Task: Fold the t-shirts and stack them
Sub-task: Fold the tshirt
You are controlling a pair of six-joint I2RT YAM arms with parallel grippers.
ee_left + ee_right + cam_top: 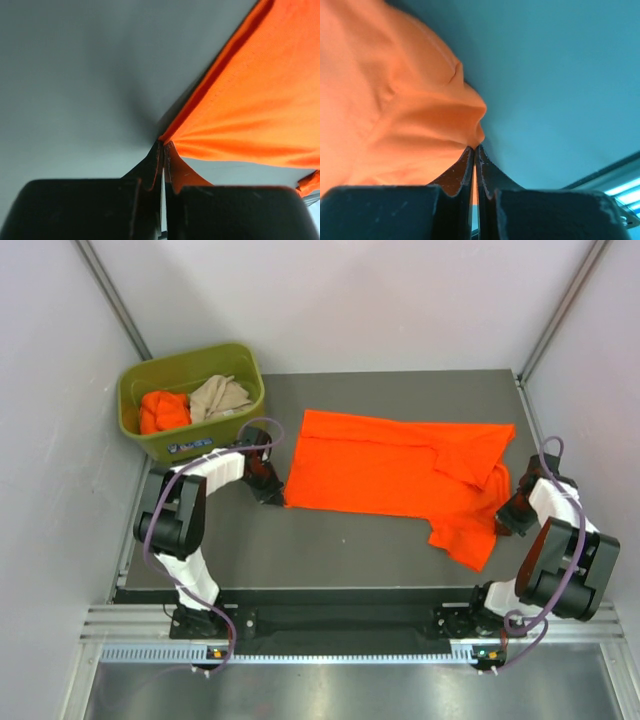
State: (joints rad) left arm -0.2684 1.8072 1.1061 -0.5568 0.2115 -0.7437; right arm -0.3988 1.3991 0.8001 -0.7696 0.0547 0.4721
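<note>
Since the bright orange cotton t-shirt point(380, 465) is spread across the dark grey tabletop point(330, 550), its near-left corner is clamped in the left gripper point(162, 150) and its right edge in the right gripper point(474, 150), probably so it can be tugged flat for folding.

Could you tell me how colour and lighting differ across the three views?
Top view: evenly lit, sharp orange shirt. Left wrist: grey table, vivid shirt, dark shadow by the fingers. Right wrist: teal cast, paler shirt, glare bottom right.
</note>
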